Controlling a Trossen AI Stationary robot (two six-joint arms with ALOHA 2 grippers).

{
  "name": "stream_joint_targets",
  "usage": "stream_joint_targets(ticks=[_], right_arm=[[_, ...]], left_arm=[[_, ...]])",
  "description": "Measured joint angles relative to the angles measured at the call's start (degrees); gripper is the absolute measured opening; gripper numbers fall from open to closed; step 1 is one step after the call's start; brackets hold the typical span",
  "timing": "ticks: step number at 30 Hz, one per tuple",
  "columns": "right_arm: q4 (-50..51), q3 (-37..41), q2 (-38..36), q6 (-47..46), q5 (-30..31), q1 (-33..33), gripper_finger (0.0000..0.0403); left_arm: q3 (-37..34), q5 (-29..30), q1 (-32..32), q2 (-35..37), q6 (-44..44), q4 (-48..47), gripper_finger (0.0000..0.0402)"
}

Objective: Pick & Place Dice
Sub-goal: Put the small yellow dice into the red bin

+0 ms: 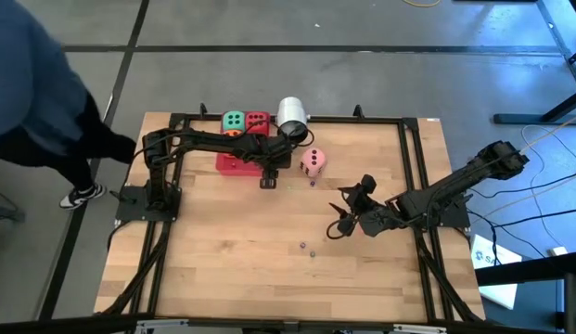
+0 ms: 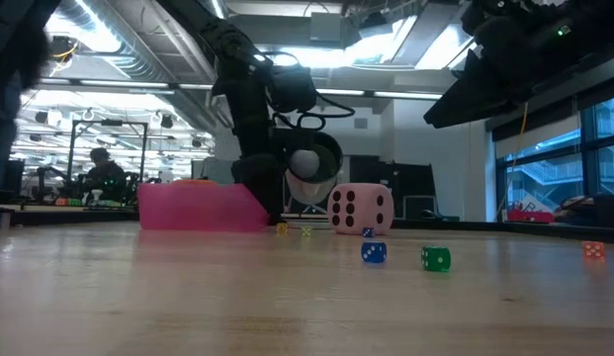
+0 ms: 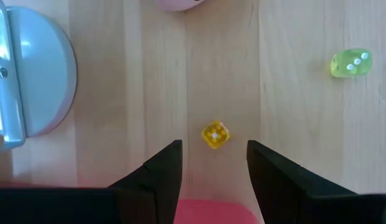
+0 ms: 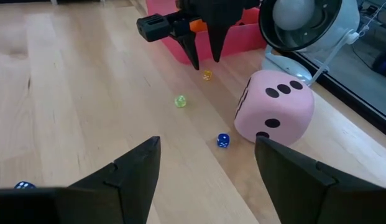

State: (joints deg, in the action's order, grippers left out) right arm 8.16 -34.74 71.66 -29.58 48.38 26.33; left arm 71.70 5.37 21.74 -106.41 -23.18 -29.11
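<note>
Left gripper (image 1: 267, 179) hangs low over the wooden surface (image 1: 223, 250), just in front of the red tray (image 1: 234, 162), jaws parted moderately and empty. A tiny yellow die (image 3: 214, 135) lies on the surface just ahead of the gap between its fingertips (image 3: 170, 157), not touching them; a small yellow-green die (image 3: 351, 63) sits apart to one side. Pink die (image 1: 313, 160) rests on the surface beside the white cylinder (image 1: 291, 115), near this gripper but outside its jaws. Green die (image 1: 233, 121) and red die (image 1: 257, 120) sit side by side at the tray's far edge, an orange die (image 1: 234, 134) partly hidden under the arm. Right gripper (image 1: 348, 211) hovers mid-surface, jaws wide, empty, pink die (image 4: 275, 106) well ahead of them, small blue die (image 4: 223, 140) nearby.
</note>
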Motion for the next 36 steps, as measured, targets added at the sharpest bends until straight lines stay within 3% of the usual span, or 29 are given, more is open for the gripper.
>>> stream_joint_targets(ticks=[22, 36], right_arm=[[0.0, 0.0, 0.0, 0.06, -0.02, 0.0, 0.0261], [-0.24, 0.0, 0.0, 0.1, -1.12, 0.0, 0.0261]], left_arm=[[1.44, -1.96, -0.63, -0.14, -0.2, 0.25, 0.0173], [8.05, -0.56, -0.66, -8.05, -0.4, -5.99, 0.0173]])
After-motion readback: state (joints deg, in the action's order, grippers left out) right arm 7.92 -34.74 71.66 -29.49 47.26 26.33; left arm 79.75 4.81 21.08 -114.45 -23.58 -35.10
